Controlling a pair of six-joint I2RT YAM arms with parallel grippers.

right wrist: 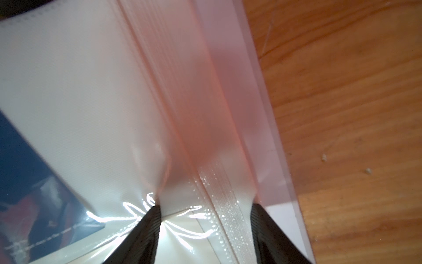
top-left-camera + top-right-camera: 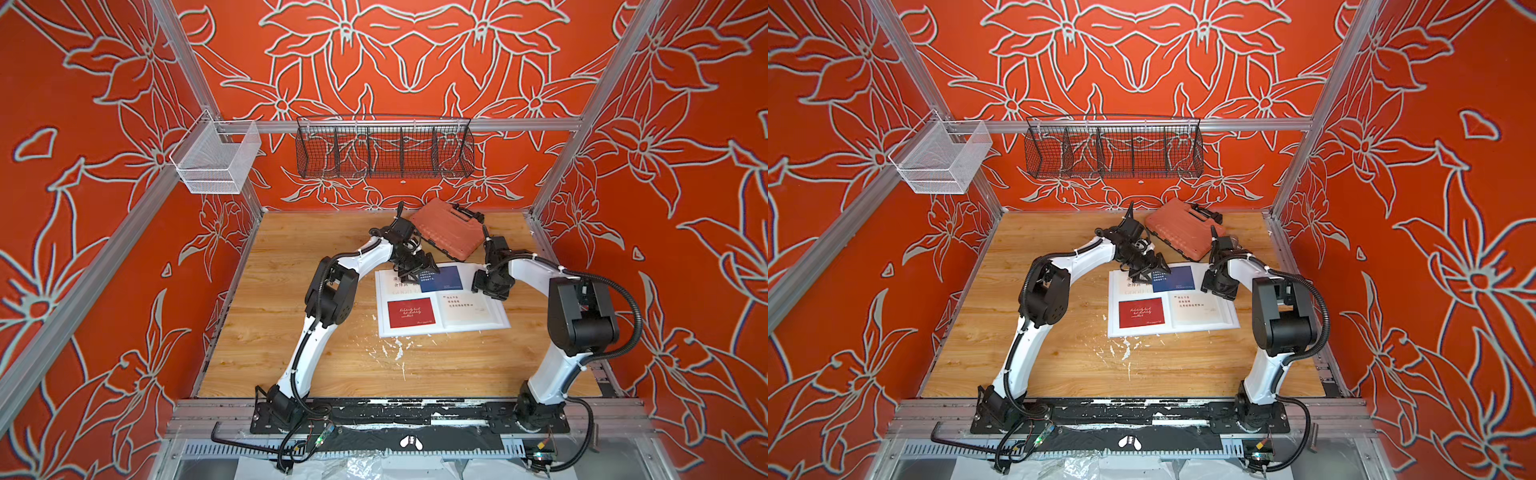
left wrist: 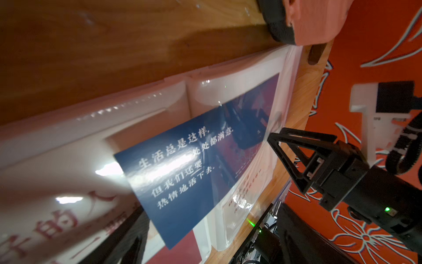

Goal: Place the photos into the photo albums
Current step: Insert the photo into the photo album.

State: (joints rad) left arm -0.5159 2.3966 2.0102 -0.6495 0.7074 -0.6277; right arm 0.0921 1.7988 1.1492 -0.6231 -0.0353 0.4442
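Observation:
The photo album lies open on the table. A dark red photo sits in its near left page. A white photo sits in the near right page. Another white photo lies half under my left gripper, which is open. The navy photo lies partly under the far right sleeve, one corner sticking out between the left fingers. My right gripper is open, tips down on the album's right edge, puckering the sleeve.
An orange ribbed case lies just behind the album, close to both wrists. White flecks dot the wood in front of it. A black wire basket and a white mesh basket hang on the rails.

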